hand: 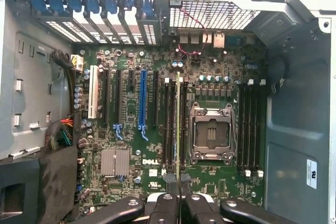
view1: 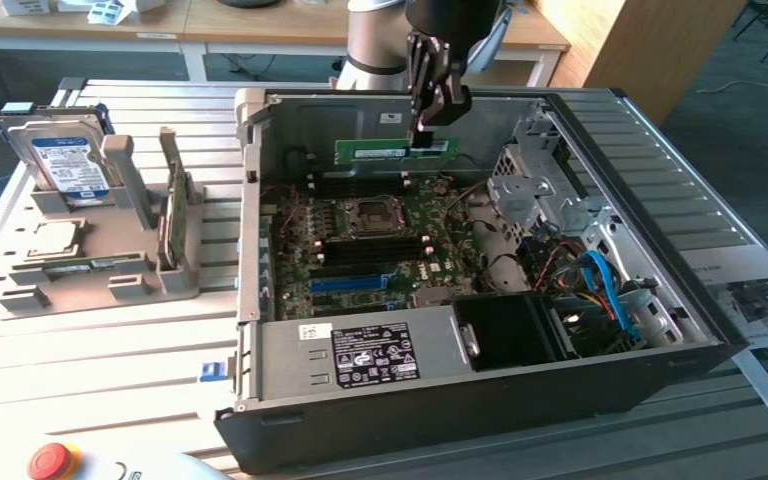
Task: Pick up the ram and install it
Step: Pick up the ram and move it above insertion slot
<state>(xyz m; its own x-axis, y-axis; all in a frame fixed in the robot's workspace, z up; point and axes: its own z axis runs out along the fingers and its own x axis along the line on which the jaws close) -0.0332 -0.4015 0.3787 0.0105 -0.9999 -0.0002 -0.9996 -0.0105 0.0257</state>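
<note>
1. Bench point(view1: 91, 340): pale slatted top that carried everything below.
2. Case point(view1: 491, 400): black tower laid on its side, panel off, across the middle of the bench.
3. Board point(view1: 398, 250): green, bolted into the case floor, with an empty socket point(hand: 211, 132) and dark slots point(hand: 169, 124) beside it.
4. Rack point(view1: 91, 275): grey parts holder near the bench edge at the exterior view's left.
5. Drive point(view1: 67, 165): silver box standing upright at the far end of the rack.
6. Tool point(view1: 432, 143): two dark fingers point(hand: 165, 208) pressed together on the ram's upper edge.
7. Ram point(view1: 381, 150): hung in the tool inside the open case, above the board and clear of it, toward the bench's far edge. In the wrist view it appeared edge-on as a thin line point(hand: 178, 124) over the slots next to the socket.
   - Handling, judged: very light and stiff, but brittle if bent. Its faces are smooth, so it could slip or swing in a light pinch. It is best taken by the long top edge near the middle, away from the contact edge and chips.
   - Looks: narrow green stick, held level on its long edge, with a pale label on one face.
</note>
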